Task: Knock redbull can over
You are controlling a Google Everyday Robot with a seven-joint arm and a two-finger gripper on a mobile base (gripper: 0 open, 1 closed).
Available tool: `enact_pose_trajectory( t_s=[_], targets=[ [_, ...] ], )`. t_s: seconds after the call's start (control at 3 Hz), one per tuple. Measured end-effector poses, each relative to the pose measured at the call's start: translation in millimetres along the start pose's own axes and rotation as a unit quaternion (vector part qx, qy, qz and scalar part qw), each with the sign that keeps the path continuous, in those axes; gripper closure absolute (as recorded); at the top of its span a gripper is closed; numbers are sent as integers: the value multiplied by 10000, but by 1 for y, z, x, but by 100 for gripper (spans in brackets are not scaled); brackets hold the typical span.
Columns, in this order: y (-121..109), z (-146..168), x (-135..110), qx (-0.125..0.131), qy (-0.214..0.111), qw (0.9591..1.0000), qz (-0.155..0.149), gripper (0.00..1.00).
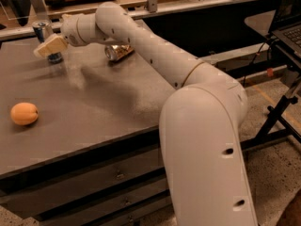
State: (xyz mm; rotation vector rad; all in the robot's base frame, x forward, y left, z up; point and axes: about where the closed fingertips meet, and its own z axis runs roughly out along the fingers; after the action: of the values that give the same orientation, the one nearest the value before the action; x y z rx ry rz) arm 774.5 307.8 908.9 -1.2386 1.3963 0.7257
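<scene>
The redbull can (pixel 43 34) is a slim blue-and-silver can standing upright at the far left of the grey table (pixel 94 107). My gripper (pixel 49 46) reaches across the table on the long white arm and sits right in front of the can, covering its lower half. The gripper looks to be touching or almost touching the can; I cannot tell which.
A dented gold can (pixel 117 52) lies on its side behind the arm at the table's far edge. An orange (pixel 24 113) rests at the left front. A laptop on a black stand (pixel 287 27) is at the right. Rails run behind the table.
</scene>
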Motion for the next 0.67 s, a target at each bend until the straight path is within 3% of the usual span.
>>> enact_pose_trajectory(
  t_s=[0.33,0.67],
  targets=[
    [-2,33,5,-319,19,9993,191,2],
    [4,52,6,-660,5,9974,283,23]
  ],
)
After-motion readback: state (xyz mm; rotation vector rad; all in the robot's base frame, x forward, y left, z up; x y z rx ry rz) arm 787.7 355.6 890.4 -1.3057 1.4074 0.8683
